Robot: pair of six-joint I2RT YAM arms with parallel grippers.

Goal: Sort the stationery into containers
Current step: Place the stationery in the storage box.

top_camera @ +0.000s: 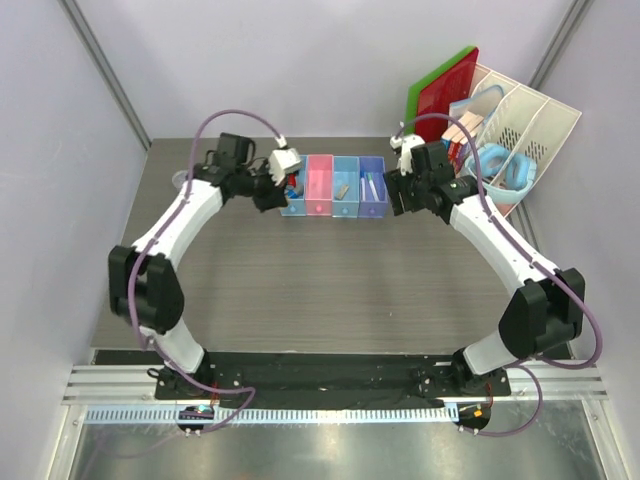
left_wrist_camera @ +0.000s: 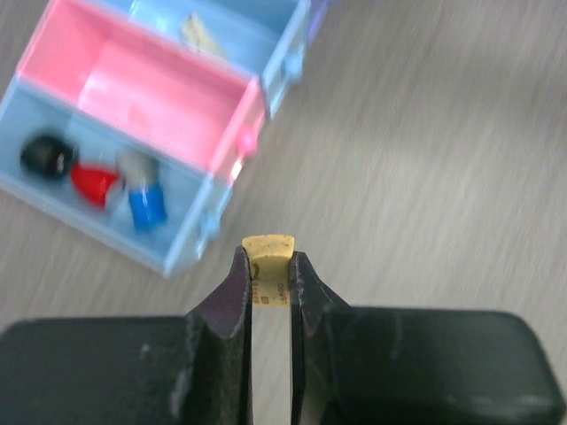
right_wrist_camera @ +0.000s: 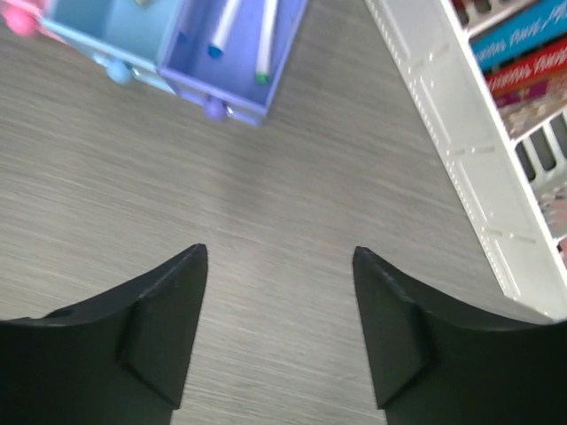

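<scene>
Only the left wrist view shows the left claw [left_wrist_camera: 269, 270] clenched on a small yellow block [left_wrist_camera: 268, 245], over the grained desk [left_wrist_camera: 425, 177] beside the blue plastic tray [left_wrist_camera: 115, 243] of stubby cylinders [left_wrist_camera: 146, 199]. The right claw [right_wrist_camera: 280, 266] gapes, released, near the lavender tray [right_wrist_camera: 235, 111] holding two pens [right_wrist_camera: 266, 35].

Left arm [top_camera: 175, 225] bent, reaching to upper centre-left; left gripper [left_wrist_camera: 268, 270] pinched tight on yellow piece [left_wrist_camera: 268, 245]. Right arm [top_camera: 495, 235] mirrors it; right gripper [right_wrist_camera: 280, 257] jaws wide apart.
</scene>
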